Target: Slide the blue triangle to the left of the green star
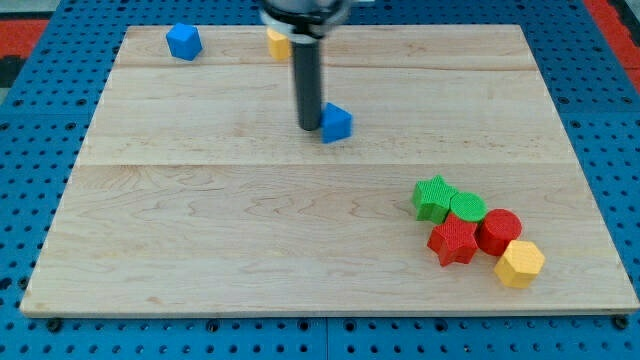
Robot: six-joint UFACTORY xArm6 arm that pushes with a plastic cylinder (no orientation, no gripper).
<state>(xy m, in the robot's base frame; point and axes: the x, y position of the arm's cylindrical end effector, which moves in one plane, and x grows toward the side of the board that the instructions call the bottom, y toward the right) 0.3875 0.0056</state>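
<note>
The blue triangle point(337, 123) lies on the wooden board point(200, 230), above the middle. My tip point(310, 127) stands right against its left side, touching or nearly touching it. The green star point(433, 197) lies toward the view's lower right, well below and right of the blue triangle. It sits at the upper left of a cluster of blocks.
Right of the green star lie a green round block point(467, 207), a red star point(453, 241), a red round block point(499, 231) and a yellow hexagon point(519, 263). A blue block point(184, 42) sits at the top left. A yellow block point(278, 43) sits partly behind the rod.
</note>
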